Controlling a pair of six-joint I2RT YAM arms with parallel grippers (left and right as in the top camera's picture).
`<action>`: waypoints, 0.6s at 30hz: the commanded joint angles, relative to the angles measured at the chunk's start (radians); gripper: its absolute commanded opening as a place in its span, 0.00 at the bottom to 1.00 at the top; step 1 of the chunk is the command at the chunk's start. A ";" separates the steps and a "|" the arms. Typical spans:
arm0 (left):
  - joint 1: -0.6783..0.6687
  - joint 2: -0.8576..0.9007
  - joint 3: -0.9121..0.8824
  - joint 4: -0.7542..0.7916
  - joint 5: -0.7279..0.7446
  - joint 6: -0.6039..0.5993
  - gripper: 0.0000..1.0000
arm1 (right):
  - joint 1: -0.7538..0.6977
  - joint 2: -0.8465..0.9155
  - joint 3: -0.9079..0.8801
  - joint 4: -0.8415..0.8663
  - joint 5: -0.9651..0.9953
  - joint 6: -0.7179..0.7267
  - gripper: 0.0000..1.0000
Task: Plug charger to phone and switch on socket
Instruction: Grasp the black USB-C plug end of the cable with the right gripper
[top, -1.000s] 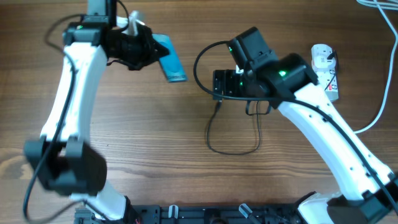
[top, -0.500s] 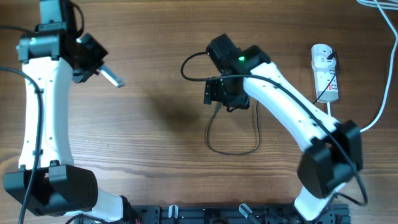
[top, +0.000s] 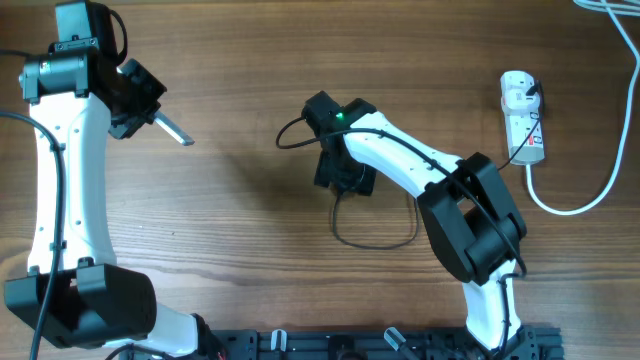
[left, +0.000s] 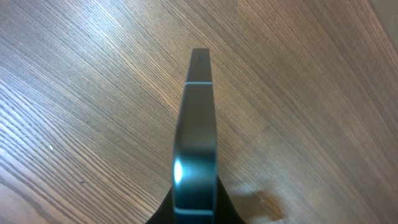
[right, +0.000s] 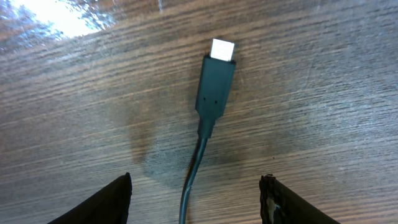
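Observation:
My left gripper (top: 150, 110) is shut on the phone (top: 173, 129) and holds it edge-on above the table at the far left. In the left wrist view the phone (left: 196, 124) shows only as a thin grey edge; its screen is hidden. The charger, a thin black cable (top: 372, 245), loops on the table centre. Its black plug tip (right: 216, 81) lies flat on the wood. My right gripper (top: 340, 170) hovers low over it, open (right: 196, 199), with the cable running between the fingers, untouched. The white socket (top: 522, 118) lies at the far right with a plug in it.
A white cord (top: 580, 205) curves from the socket towards the right table edge, and another white cable (top: 610, 12) runs at the top right corner. Bare wood lies between the two arms.
The left gripper has carried the phone left from the table's upper middle and turned it edge-on. The right gripper has moved left and down over the charger's plug tip.

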 joint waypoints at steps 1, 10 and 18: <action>0.006 -0.009 0.008 0.004 -0.013 -0.017 0.04 | -0.006 0.017 -0.006 0.008 0.062 0.023 0.66; 0.006 -0.009 0.008 0.004 -0.013 -0.017 0.04 | -0.036 0.021 -0.009 0.034 0.080 -0.003 0.54; 0.006 -0.009 0.008 0.004 -0.013 -0.017 0.04 | -0.036 0.021 -0.056 0.093 0.046 -0.001 0.51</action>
